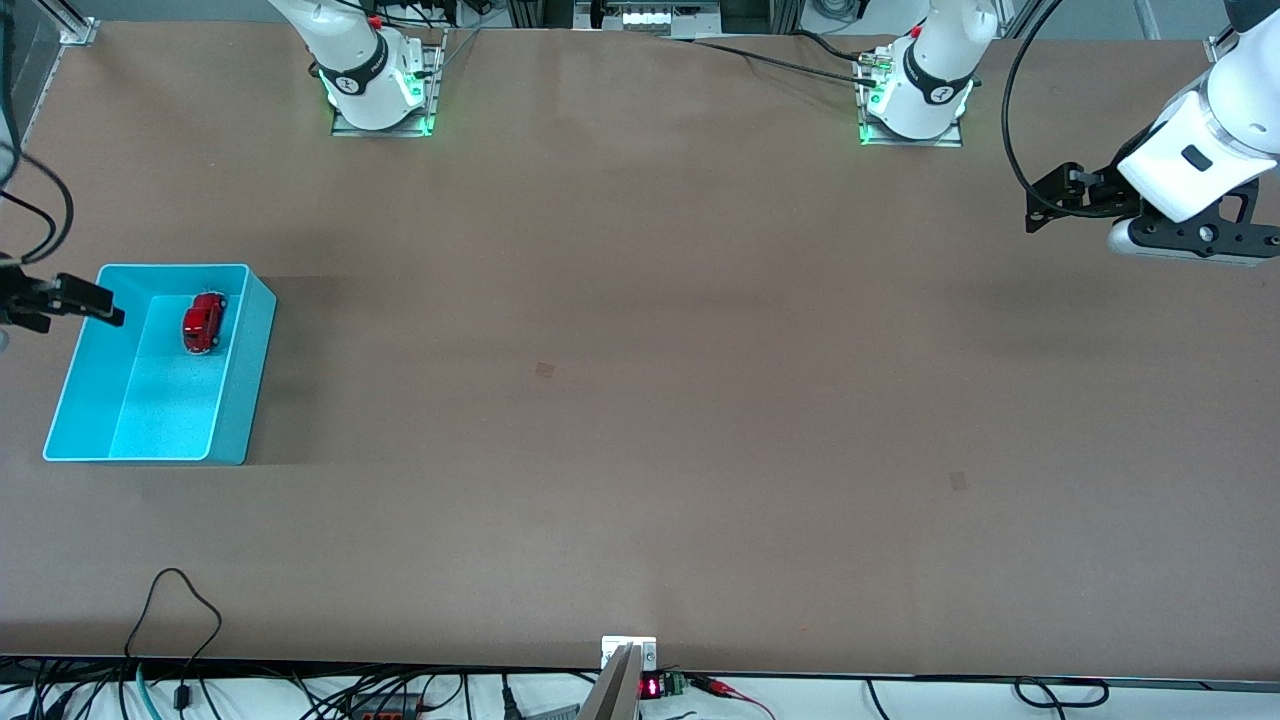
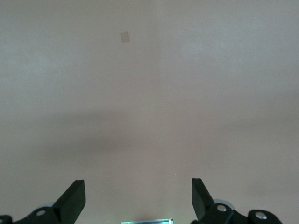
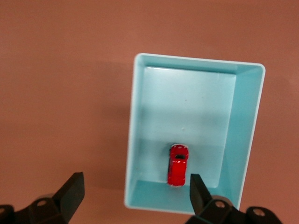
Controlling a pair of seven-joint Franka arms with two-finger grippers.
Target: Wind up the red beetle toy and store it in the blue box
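both claws are mine, and both stand spread with nothing between the fingers. right claw hangs over the edge of the box at the right arm's end of the desk; in the right wrist view its two dark fingers frame the box from above, wide apart and bare. left claw hangs over bare desk at the left arm's end, well apart from everything, and that arm waits; its wrist view shows only its parted fingers, brown surface and a bright green-lit edge at the bottom.

the beetle is already in the box, sitting on the floor of it on its wheels, in the part farther from the front camera and close to the end wall there. nothing touches it. in the right wrist view the beetle lies lengthwise along the box, clear of the side walls.

by my reckoning the storing is done: toy in, claw let go and above the rim. whether the spring was wound i cannot tell from how things lie. what seems left is only to draw the right arm away.

no brand, label or writing can be read on the beetle or the box. a small red digit display sits at the desk's near edge, too small to read.
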